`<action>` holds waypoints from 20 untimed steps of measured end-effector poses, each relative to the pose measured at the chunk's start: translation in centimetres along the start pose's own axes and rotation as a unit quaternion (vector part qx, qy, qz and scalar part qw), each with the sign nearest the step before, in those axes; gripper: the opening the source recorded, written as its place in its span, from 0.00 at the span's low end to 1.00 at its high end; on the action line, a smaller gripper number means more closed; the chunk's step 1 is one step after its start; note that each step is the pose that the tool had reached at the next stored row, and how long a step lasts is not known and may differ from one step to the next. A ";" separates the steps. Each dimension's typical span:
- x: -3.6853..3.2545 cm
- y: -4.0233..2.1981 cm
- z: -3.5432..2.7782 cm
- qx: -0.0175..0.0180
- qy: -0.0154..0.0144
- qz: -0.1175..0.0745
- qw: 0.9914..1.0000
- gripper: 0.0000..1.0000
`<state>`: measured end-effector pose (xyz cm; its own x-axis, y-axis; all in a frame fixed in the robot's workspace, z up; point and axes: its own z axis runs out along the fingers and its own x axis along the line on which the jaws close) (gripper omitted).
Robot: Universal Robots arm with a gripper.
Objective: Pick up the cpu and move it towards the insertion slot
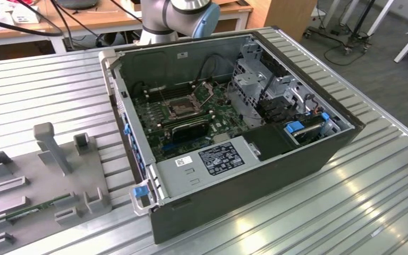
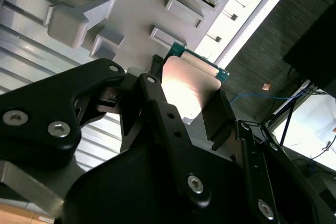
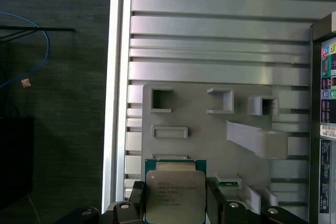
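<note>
holding the printed cpu point(image 3: 175, 192) in tool point(image 3: 176, 211)

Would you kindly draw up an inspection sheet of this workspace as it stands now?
Surface: slatted metal table, bearing a grey tray and an open computer case.
Job's things: the cpu held above the tray; the insertion slot inside the case.
Clutter: memory stick in the tray.
Grippers: gripper shut on the cpu.
Cables: blue cable on the dark carpet.
Surroundings: wooden desk beyond the table.

Some print on the cpu point(image 3: 175, 196) can be read.
</note>
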<state>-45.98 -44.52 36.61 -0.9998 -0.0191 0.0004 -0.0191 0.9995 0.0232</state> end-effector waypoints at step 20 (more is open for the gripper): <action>-0.24 0.01 -0.65 0.000 0.000 0.000 1.000 0.55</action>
<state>-45.74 -44.52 37.26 -0.9998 -0.0191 0.0006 -0.0191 0.9996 0.0231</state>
